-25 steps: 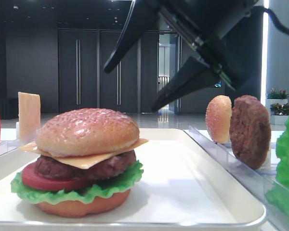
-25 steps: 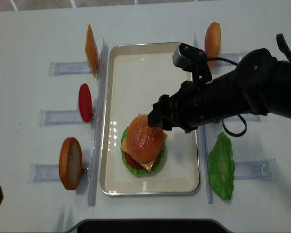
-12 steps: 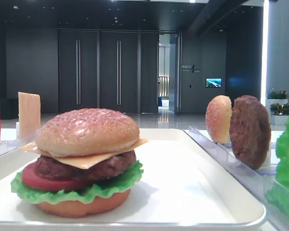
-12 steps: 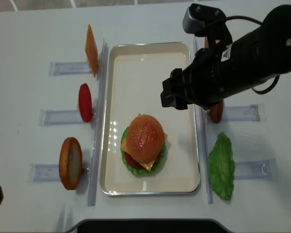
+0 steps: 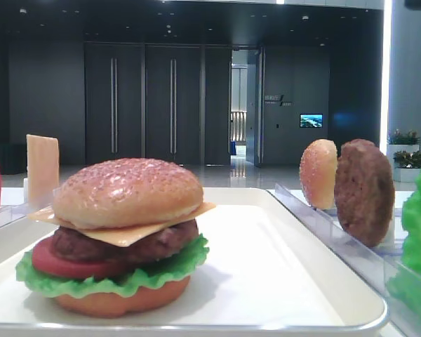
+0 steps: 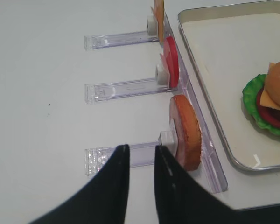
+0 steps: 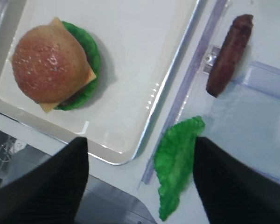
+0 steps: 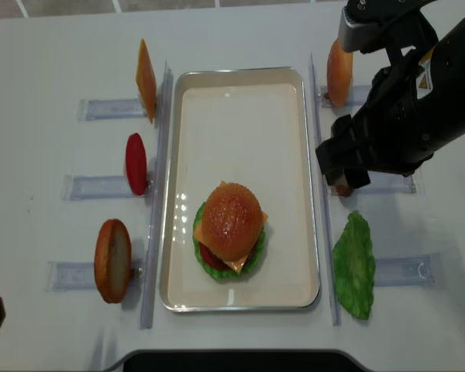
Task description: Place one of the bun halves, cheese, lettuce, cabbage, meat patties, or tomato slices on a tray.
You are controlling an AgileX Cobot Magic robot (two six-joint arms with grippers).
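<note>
One assembled burger is sitting on the tray [image 8: 240,101], toward its near end: the bun top [image 8: 231,220] is lying over a cheese slice [image 8: 234,263], a meat patty [image 5: 126,246], a tomato slice [image 5: 52,263], lettuce [image 8: 203,256] and a flat bun bottom [image 5: 123,298]. The right gripper [image 8: 342,163] is hanging over the right-hand racks beside the tray, its fingers [image 7: 46,186] standing wide apart and carrying nothing. Below it a spare patty [image 7: 228,53] is standing on edge in a clear rack [image 7: 266,79], and a lettuce leaf [image 8: 353,267] is standing upright in a rack just beside the tray. The left gripper [image 6: 139,182] is hovering over another rack [image 6: 116,88] near an upright bun half [image 6: 186,133], its fingers nearly together and empty.
</note>
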